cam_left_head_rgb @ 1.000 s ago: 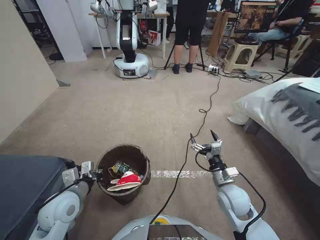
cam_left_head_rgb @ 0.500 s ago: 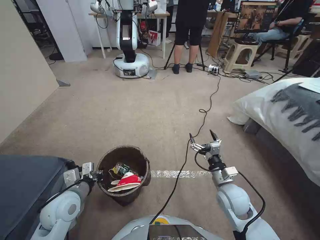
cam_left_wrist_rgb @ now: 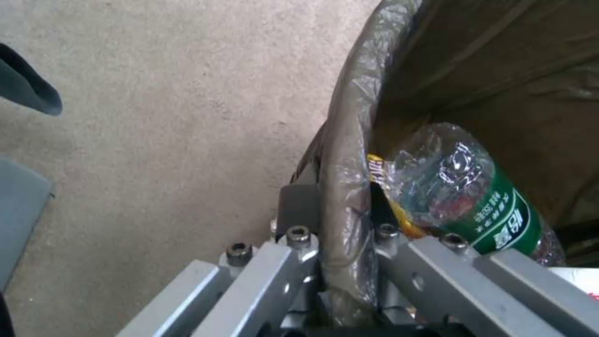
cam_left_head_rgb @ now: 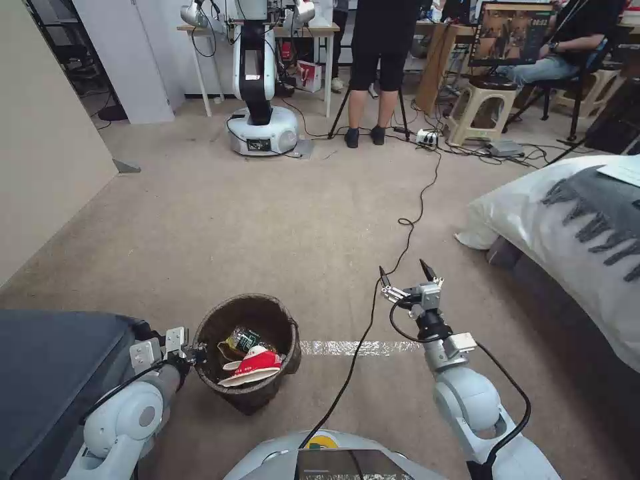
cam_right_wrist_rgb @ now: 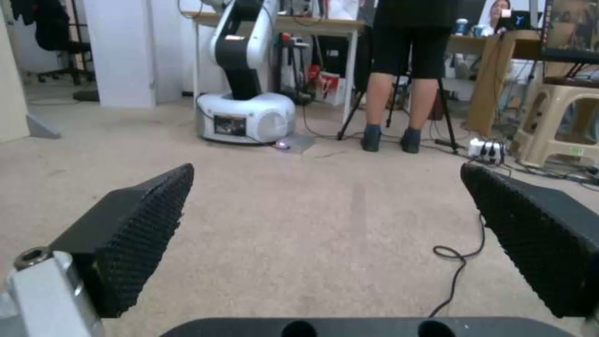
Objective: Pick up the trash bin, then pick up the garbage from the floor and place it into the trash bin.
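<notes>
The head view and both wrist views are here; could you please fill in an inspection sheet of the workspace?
Surface: beige carpet floor with a silver tape strip.
Job's things: trash bin upright, bag folded over its rim; inside lie a green-labelled clear bottle, a red-and-white paper cup and a yellow wrapper.
Clutter: no loose garbage seen on the carpet.
Grippers: left tool clamped on the bin rim, one finger inside, one outside; right tool open, empty, above the carpet.
Cables: black cable runs across the floor, passing the right tool.
Surroundings: bed with white bedding, another robot, a standing person.
</notes>
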Available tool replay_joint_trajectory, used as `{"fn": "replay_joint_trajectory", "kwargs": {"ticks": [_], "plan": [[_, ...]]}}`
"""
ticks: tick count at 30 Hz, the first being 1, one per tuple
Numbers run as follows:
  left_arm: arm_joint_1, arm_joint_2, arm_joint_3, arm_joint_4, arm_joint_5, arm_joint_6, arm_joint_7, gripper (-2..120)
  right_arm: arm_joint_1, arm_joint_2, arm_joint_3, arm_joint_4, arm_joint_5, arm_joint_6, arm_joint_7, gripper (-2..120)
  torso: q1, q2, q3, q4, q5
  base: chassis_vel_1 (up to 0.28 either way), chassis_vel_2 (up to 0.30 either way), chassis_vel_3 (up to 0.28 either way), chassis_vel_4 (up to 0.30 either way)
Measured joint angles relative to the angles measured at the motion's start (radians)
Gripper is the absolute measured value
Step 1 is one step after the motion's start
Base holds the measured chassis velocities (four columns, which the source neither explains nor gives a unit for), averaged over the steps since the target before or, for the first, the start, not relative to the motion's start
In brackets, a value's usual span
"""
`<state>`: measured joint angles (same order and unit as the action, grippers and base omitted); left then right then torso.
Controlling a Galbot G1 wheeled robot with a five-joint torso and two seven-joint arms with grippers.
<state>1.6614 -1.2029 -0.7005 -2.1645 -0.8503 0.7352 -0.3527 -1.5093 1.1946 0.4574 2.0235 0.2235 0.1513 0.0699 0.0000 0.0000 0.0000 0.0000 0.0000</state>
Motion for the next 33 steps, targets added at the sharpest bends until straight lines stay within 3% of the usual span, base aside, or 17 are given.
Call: {"fn": "replay_joint_trajectory", "kwargs": {"ticks": [27,31,33], "plan": [[-0.008,-0.018,0.001,0.036,0.002,0.0,0.016,0,0.001,-0.003,0.001,-0.003,0.004,-0.001,0.002,100,0.0,0.0,0.0,0.0001,0.0003,0.0,0.0,0.0,0.0],[-0.008,-0.019,0.002,0.036,0.003,0.0,0.016,7,0.001,-0.002,-0.001,-0.003,0.004,-0.001,0.002,100,0.0,0.0,0.0,-0.0001,0.0001,0.0,0.0,0.0,0.0],[-0.007,-0.019,0.002,0.036,0.003,0.0,0.017,19,0.003,-0.001,-0.005,-0.003,0.004,-0.001,0.002,100,0.0,0.0,0.0,-0.0002,-0.0001,0.0,0.0,0.0,0.0]]}}
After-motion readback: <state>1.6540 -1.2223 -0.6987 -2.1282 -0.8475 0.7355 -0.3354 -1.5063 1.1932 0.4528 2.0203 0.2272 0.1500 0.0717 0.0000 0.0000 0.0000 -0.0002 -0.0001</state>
